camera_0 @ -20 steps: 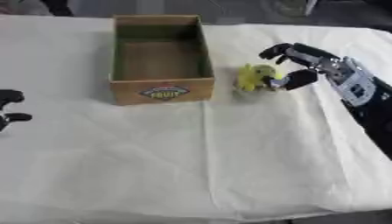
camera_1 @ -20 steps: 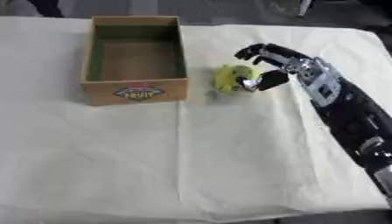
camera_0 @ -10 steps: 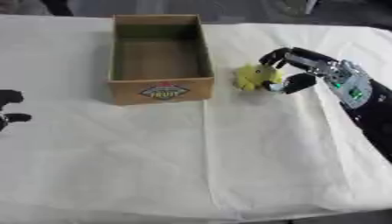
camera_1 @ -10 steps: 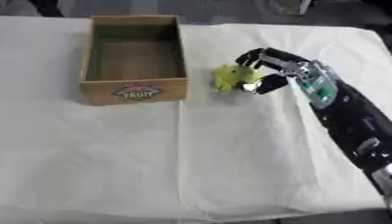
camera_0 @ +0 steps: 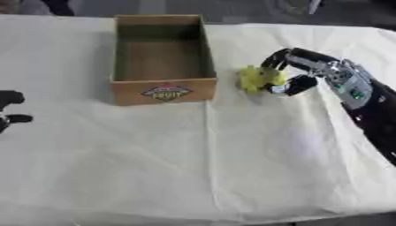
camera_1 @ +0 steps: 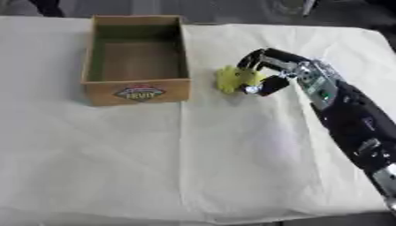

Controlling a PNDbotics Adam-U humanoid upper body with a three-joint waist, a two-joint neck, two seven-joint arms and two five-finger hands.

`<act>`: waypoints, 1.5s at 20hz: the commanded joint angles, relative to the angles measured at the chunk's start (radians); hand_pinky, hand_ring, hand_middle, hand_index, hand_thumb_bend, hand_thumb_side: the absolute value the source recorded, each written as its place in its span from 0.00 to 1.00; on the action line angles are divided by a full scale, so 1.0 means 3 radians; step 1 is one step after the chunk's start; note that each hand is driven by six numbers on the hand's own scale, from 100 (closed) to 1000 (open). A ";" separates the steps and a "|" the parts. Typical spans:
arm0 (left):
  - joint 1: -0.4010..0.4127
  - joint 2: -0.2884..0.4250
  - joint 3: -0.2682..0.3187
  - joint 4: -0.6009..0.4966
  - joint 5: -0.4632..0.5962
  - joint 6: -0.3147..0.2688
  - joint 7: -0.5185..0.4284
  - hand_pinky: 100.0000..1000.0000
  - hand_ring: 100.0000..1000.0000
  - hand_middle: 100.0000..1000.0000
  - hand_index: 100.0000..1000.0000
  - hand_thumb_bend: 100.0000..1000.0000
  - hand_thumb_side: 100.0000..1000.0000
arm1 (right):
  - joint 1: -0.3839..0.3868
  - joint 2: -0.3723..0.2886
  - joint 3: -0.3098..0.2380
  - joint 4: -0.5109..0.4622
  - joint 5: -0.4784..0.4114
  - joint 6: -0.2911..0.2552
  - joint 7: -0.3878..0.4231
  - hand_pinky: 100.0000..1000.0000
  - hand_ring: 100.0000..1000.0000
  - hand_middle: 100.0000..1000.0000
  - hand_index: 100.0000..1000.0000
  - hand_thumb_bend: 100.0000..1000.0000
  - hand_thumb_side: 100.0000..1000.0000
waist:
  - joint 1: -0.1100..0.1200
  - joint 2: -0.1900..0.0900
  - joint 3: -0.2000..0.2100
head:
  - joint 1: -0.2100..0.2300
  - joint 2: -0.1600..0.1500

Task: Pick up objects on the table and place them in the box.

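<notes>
A yellow-green object lies on the white tablecloth just right of the cardboard box. My right hand reaches in from the right, fingers over the object's top and thumb under its right side, curled round it. The box is open at the top, shows a fruit label on its front wall, and I see nothing inside it. My left hand shows at the left edge of the left eye view, far from the box; its dark fingers look curled, holding nothing.
The white cloth covers the whole table, with a crease running down its middle. A wide stretch of cloth lies in front of the box. The table's far edge runs just behind the box.
My right hand has moved down a little at the yellow-green object and its fingers have curled round it. The left hand has stayed put.
</notes>
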 commanded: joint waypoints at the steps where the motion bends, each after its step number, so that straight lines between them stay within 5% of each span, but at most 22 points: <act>1: -0.0036 0.0030 -0.0002 -0.0068 0.0011 -0.0011 -0.0008 0.60 0.83 0.57 0.66 0.12 0.58 | -0.0048 -0.0058 0.0007 -0.0064 0.0116 0.0017 -0.0055 0.65 0.69 0.67 0.78 0.22 0.25 | 0.0010 -0.0041 -0.0004 | -0.0010 -0.0017; 7: -0.0040 0.0034 -0.0001 -0.0071 0.0011 -0.0012 -0.0006 0.60 0.83 0.57 0.67 0.12 0.58 | -0.0040 -0.0041 0.0019 -0.0094 0.0407 0.0037 -0.0243 0.52 0.57 0.57 0.73 0.22 0.29 | 0.0012 -0.0041 0.0000 | -0.0013 -0.0028; 18: -0.0042 0.0040 0.0001 -0.0073 0.0014 -0.0011 0.0001 0.60 0.83 0.57 0.67 0.13 0.58 | -0.0023 -0.0030 0.0019 -0.0139 0.0676 0.0109 -0.0775 0.20 0.28 0.37 0.53 0.00 0.24 | 0.0012 -0.0045 0.0000 | -0.0015 -0.0034; 30: -0.0034 0.0042 0.0008 -0.0071 0.0017 -0.0011 0.0008 0.60 0.83 0.57 0.67 0.13 0.58 | 0.0018 -0.0085 0.0046 -0.0433 0.0475 0.0178 -0.0988 0.11 0.21 0.32 0.49 0.00 0.16 | 0.0015 -0.0058 -0.0026 | -0.0023 -0.0019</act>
